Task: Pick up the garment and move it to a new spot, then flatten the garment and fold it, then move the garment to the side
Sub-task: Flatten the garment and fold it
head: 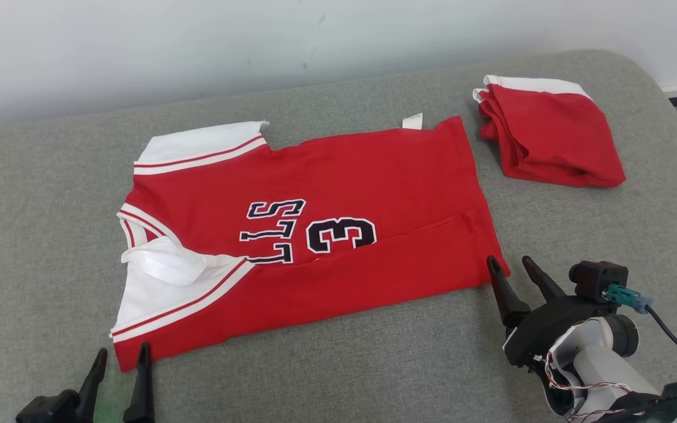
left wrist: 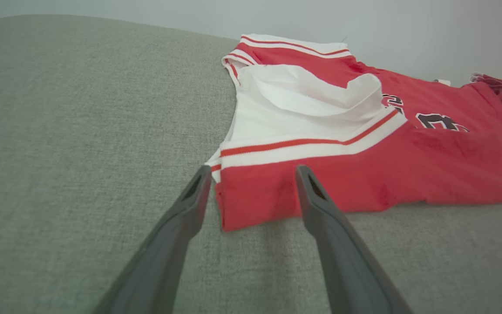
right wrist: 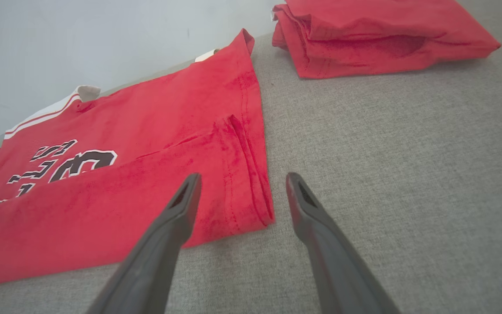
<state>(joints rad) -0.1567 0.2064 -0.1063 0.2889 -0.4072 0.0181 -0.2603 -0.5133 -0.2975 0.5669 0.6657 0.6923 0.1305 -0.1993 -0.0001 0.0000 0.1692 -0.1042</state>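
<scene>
- We see the red jersey (head: 374,170) spread flat across the middle of the grey fabric surface (head: 374,364). Its near long edge is folded up over part of the number, and its white collar end lies to our left.
- Our left tool (head: 123,351) stands wide open and empty, its fingertips either side of the jersey's near left corner.
- Our right tool (head: 509,259) is also spread wide with nothing in it, its tips at the near right hem corner.
- A folded red garment (head: 550,135) lies apart, beyond the jersey's right end.
</scene>
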